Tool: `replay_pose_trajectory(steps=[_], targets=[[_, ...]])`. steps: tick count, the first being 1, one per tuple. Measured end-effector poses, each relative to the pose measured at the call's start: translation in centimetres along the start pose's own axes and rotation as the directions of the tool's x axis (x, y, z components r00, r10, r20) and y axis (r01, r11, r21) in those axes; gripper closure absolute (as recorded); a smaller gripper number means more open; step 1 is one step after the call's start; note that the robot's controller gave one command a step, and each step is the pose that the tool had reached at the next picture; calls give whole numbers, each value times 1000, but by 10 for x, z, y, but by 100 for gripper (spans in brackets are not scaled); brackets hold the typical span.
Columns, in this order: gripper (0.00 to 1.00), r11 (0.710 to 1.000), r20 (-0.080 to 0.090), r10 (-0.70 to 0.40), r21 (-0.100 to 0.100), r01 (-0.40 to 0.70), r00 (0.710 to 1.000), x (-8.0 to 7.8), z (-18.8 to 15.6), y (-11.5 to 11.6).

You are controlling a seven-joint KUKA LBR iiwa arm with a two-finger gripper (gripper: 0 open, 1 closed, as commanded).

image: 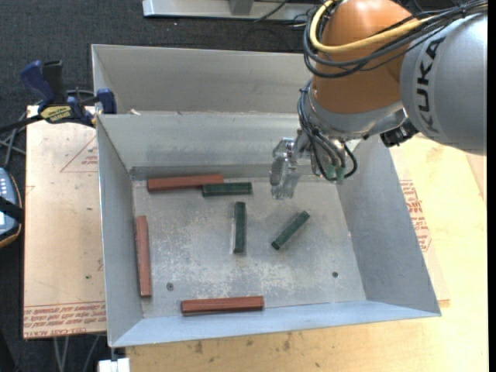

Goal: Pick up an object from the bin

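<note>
The jaws hang at the end of the arm near the bin's back wall, right of the middle in the camera view, pale grey and pointing down toward the floor. I cannot tell whether they are apart or together, and I cannot tell whether they touch the floor. No bar lies directly under them.

Nearest to them are two dark green bars. One, the tilted green bar point(290, 230), lies just in front of them and slightly to the view's right, slanting across the floor. The other, the back green bar point(227, 189), lies to their left along the foot of the back wall, its far end meeting a red-brown back bar point(184, 183) that runs on in the same line.

A third green bar point(239, 227) lies in the middle, pointing front to back, beside the tilted one but apart from it. A red-brown left bar point(143, 256) lies along the left wall, and a red-brown front bar point(222, 305) along the front wall of the grey bin point(116, 208).

Above the jaws sits the robot's orange cover point(364, 37), looped with cables.
</note>
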State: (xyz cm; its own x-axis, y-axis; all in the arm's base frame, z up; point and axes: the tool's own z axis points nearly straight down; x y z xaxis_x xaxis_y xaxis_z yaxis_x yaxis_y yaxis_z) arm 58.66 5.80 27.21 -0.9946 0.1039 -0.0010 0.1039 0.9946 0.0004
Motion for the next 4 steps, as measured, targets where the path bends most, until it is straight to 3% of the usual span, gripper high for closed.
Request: replay_pose_trajectory(steps=[1, 2, 3, 4], targets=[[0, 1000, 3, -19, -1, 19, 1000, -5, -47, 2], [100, 1000, 3, -20, 0, 20, 1000, -5, -47, 2], [0, 1000, 3, -20, 0, 20, 1000, -5, -47, 2], [0, 1000, 3, -20, 0, 20, 1000, -5, -47, 2]])
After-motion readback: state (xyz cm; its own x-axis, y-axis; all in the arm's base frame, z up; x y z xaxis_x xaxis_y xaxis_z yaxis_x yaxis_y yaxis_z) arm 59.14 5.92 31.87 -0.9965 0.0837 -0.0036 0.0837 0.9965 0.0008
